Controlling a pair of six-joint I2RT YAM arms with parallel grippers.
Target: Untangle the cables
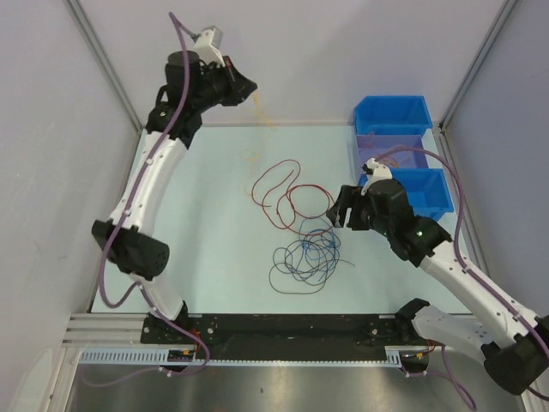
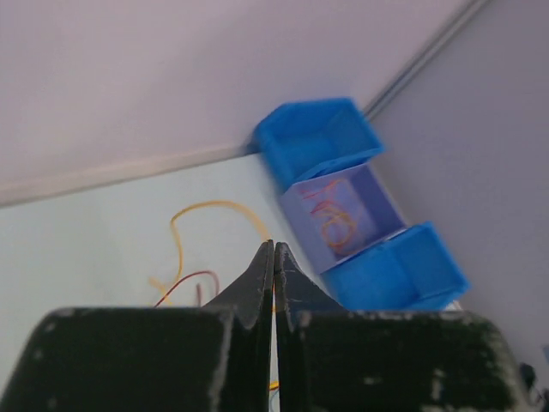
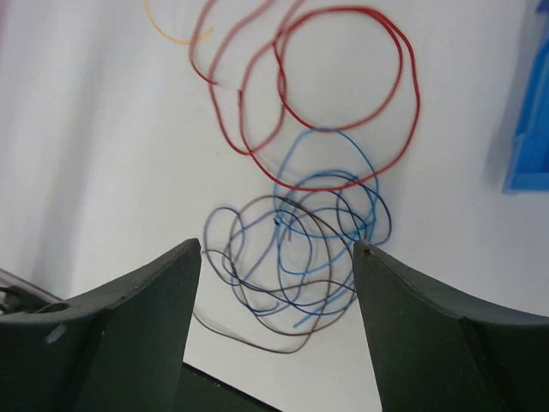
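Jaws spread wide and holding nothing, the right gripper (image 1: 340,215) hovers at the right edge of the blue-and-black tangle (image 1: 309,257). In its wrist view the tangle lies straight ahead between the fingers, its loops flat on the pale table (image 1: 206,257), with the dark red cable (image 1: 287,199) trailing away toward the far side. The left gripper (image 1: 249,90), raised near the far-left corner and well apart, is clamped shut, apparently pinching the orange cable (image 2: 206,204). Blue bins (image 1: 395,116) crowd the right, so the freer room looks to be leftward.
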